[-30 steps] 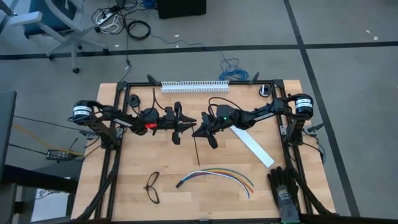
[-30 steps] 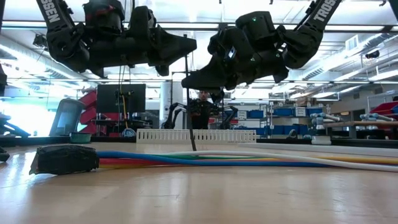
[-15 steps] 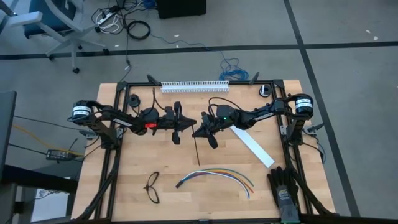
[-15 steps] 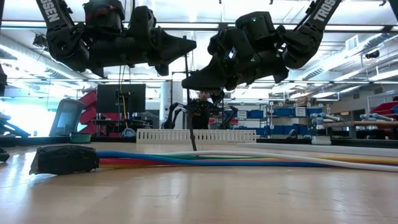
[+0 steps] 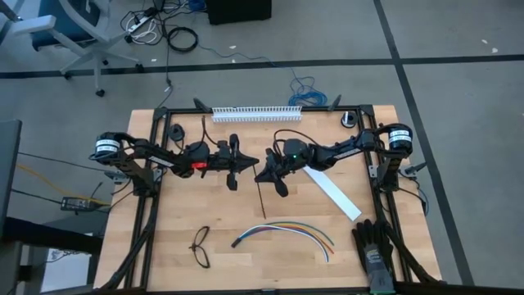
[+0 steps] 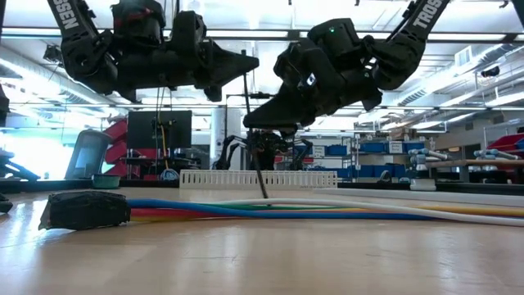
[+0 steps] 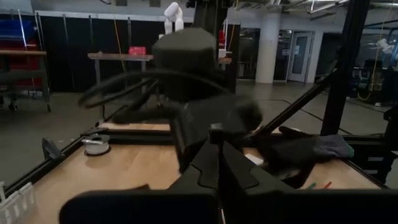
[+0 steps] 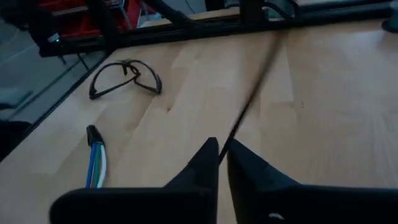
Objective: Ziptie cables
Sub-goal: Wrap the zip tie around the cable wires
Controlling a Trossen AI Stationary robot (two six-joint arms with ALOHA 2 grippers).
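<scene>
- From above, the two dark arms meet over the middle of the pale wooden table (image 5: 164, 246); the left gripper (image 5: 242, 164) and the right gripper (image 5: 260, 173) point at each other, tips just apart.
- The thin, straight dark ziptie (image 5: 260, 198) hangs from the left gripper toward the near side of the table. The right wrist view shows the right gripper's two dark fingers (image 8: 205, 160) nearly together, with the strip running out of the narrow slot between them; whether they press it firmly cannot be told.
- The level view alone shows height: both grippers are well above the board, and the ziptie (image 6: 255, 156) slants down with its lower end at or just above the table.
- The left wrist view shows the left gripper's fingers (image 7: 217, 163) pressed together, the right arm's bulk right in front. They pinch the strip's upper end.
- The cables (image 5: 285, 232), a loose curved bundle of white, blue, orange, yellow and green wires joined at a dark end, lie on the near part of the table, apart from the ziptie's lower end. The right wrist view catches only their dark end and blue-white start (image 8: 95, 158).
- Black thin-framed glasses (image 5: 201, 247) lie just left of the cables.
- A wide flat white strip (image 5: 332, 193) lies slantwise under the right arm; a white toothed rail (image 5: 256, 112) sits at the far edge; a black glove (image 5: 374, 242) rests at the near right corner.
</scene>
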